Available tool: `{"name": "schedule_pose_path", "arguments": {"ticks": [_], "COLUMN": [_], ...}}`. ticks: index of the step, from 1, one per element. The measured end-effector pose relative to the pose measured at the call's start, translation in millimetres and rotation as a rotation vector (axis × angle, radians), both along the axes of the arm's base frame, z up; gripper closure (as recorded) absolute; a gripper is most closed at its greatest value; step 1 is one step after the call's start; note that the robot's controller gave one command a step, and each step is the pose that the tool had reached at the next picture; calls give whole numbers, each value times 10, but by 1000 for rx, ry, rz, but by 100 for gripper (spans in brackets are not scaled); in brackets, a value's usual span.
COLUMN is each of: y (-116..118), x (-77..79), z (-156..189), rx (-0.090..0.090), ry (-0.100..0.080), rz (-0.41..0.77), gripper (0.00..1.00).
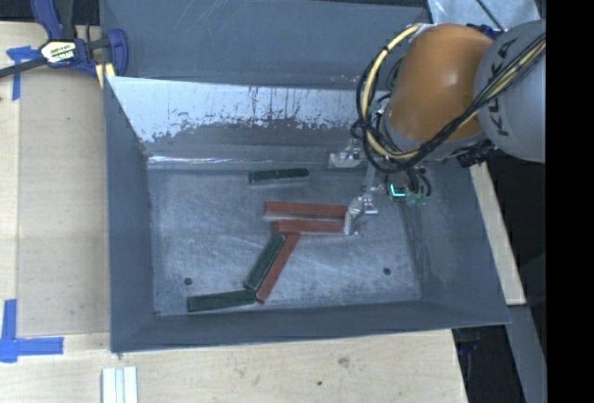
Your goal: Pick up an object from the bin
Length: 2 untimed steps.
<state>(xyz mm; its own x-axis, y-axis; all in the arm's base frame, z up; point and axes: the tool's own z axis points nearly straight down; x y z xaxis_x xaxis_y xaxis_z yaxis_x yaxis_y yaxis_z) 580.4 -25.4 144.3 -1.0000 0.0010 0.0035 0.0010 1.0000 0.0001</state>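
My gripper is low in the bin's right half, its metal fingertips at the right end of two reddish-brown flat bars lying side by side across the middle. Whether a bar sits between the fingers I cannot make out. Just left and below, a dark green bar and another reddish-brown bar lie slanted together toward the front.
A dark green bar lies near the back wall, and another dark green bar lies along the front wall at the left. The arm with its orange cover and cables hangs over the bin's right side.
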Motion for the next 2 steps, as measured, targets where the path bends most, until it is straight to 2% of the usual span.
{"name": "schedule_pose_path", "arguments": {"ticks": [1, 2], "y": [0, 134], "x": [19, 77], "z": [34, -423], "rx": [0, -2], "ry": [-7, -15], "rz": [1, 131], "gripper": [0, 0]}}
